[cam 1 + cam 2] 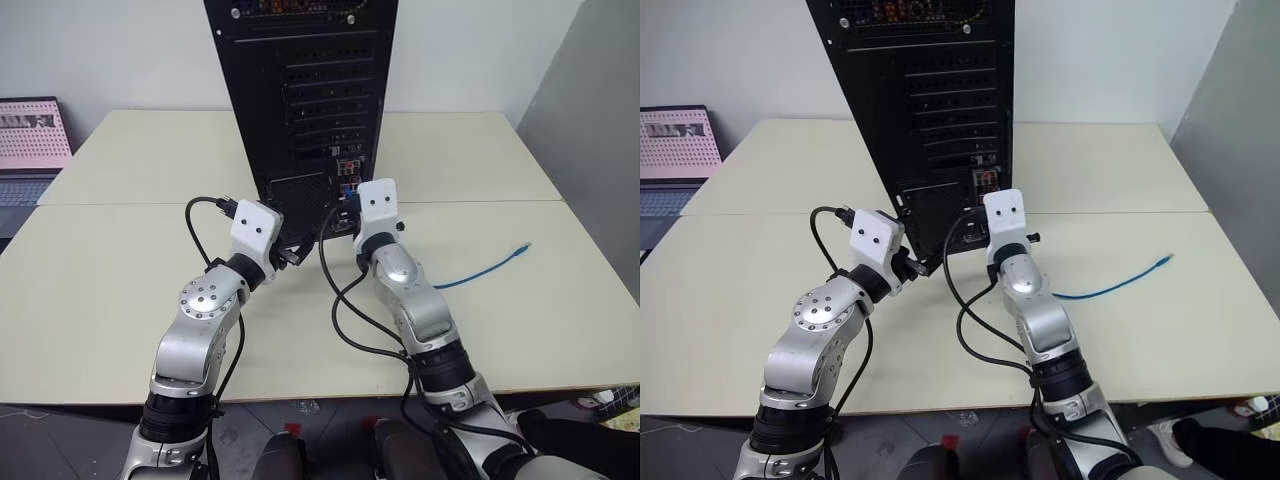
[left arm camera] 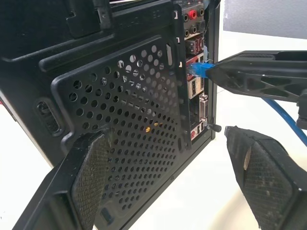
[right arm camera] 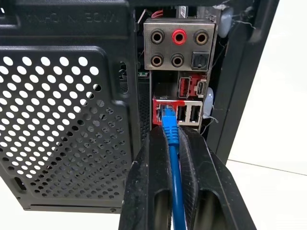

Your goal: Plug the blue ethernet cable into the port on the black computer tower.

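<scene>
The black computer tower [image 1: 300, 90] stands on the table with its rear face toward me. My right gripper [image 3: 171, 133] is shut on the blue ethernet cable [image 3: 176, 191] just behind its plug [image 3: 168, 117]. The plug's tip is at the mouth of the port [image 3: 161, 111], a red-edged socket in the connector strip; how deep it sits I cannot tell. The rest of the cable [image 1: 490, 268] trails right across the table to its free end [image 1: 522, 247]. My left gripper [image 2: 165, 136] is open with nothing between its fingers, level in front of the tower's mesh vent grille [image 2: 129, 124].
A laptop [image 1: 30, 140] sits at the far left edge of the table. Black robot cables [image 1: 345, 310] loop between my two arms. Round audio jacks [image 3: 178, 45] and more sockets sit above and beside the port. A grey wall panel [image 1: 590, 120] stands to the right.
</scene>
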`<state>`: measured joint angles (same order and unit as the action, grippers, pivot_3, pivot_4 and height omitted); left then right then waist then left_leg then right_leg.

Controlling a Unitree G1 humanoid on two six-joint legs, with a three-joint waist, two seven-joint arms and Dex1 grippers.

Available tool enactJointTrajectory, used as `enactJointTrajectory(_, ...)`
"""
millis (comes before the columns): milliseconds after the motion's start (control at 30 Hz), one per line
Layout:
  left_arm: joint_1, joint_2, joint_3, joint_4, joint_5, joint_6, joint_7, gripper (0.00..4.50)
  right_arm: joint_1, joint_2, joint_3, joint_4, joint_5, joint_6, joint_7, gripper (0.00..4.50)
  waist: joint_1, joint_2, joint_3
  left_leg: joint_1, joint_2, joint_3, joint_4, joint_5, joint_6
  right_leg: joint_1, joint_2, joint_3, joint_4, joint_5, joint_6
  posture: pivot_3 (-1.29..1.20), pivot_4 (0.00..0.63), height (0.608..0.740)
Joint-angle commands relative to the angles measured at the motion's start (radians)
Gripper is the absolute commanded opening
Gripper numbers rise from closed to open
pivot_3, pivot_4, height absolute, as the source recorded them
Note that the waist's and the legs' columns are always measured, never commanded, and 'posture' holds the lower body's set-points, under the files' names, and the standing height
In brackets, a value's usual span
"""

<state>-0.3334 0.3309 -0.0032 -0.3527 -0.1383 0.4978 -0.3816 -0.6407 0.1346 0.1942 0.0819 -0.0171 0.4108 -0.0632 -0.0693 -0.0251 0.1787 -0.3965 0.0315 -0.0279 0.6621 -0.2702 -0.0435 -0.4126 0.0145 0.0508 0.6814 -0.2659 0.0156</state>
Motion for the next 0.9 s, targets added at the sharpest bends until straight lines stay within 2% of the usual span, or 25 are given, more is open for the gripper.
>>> enactJointTrajectory(33, -0.018, 0.005, 0.0, -0.045, -0.005, -0.006, 0.002, 3.95, -0.083, 0.065, 0.023, 0.001, 0.007, -0.041, 0.022, 0.0, -0.003, 0.0, 0.0, 0.0, 0.0, 0.0, 0.0, 0.0, 0.0, 0.0, 0.0, 0.0, 0.0, 0.0, 0.0, 0.0, 0.15, 0.74)
enactJointTrajectory(267, -0.015, 0.007, 0.003, -0.04, -0.003, -0.011, 0.002, 3.95, -0.062, 0.057, 0.011, -0.01, 0.036, -0.023, 0.053, 0.0, -0.011, 0.0, 0.0, 0.0, 0.0, 0.0, 0.0, 0.0, 0.0, 0.0, 0.0, 0.0, 0.0, 0.0, 0.0, 0.0, 0.15, 0.74)
enactJointTrajectory(300, -0.015, 0.007, 0.004, -0.038, -0.003, -0.012, 0.002, 3.96, -0.052, 0.051, 0.006, -0.017, 0.038, -0.018, 0.054, 0.34, -0.012, 0.0, 0.0, 0.0, 0.0, 0.0, 0.0, 0.0, 0.0, 0.0, 0.0, 0.0, 0.0, 0.0, 0.0, 0.0, 0.15, 0.74)
enactJointTrajectory(533, -0.005, 0.018, 0.011, -0.03, 0.007, -0.02, 0.004, 3.97, 0.02, -0.024, -0.015, -0.102, 0.058, 0.035, 0.114, 1.69, -0.009, 0.0, 0.0, -0.002, -0.001, -0.001, 0.0, 0.0, 0.0, 0.0, 0.0, -0.001, -0.001, 0.0, 0.0, 0.0, 0.15, 0.74)
enactJointTrajectory(767, 0.031, 0.081, 0.02, -0.054, -0.019, 0.049, -0.045, 3.97, 0.132, -0.124, -0.019, -0.327, 0.075, 0.135, 0.201, 3.14, 0.014, 0.0, 0.0, -0.003, -0.001, -0.001, 0.0, 0.0, 0.0, 0.0, -0.002, -0.001, -0.001, 0.0, 0.0, 0.0, 0.15, 0.74)
enactJointTrajectory(833, 0.056, 0.111, 0.029, -0.078, -0.05, 0.063, -0.089, 3.97, 0.159, -0.171, -0.036, -0.393, 0.109, 0.162, 0.256, 3.52, 0.016, 0.0, 0.0, -0.003, -0.001, -0.002, 0.0, 0.0, 0.0, 0.0, -0.003, -0.002, -0.001, 0.0, 0.0, 0.0, 0.15, 0.74)
enactJointTrajectory(900, 0.09, 0.152, 0.05, -0.11, -0.099, 0.072, -0.152, 3.97, 0.184, -0.247, -0.068, -0.46, 0.192, 0.171, 0.374, 3.98, 0.016, 0.0, 0.0, -0.003, -0.001, -0.002, 0.0, 0.0, 0.0, 0.0, -0.002, -0.003, -0.001, 0.0, 0.0, 0.0, 0.15, 0.74)
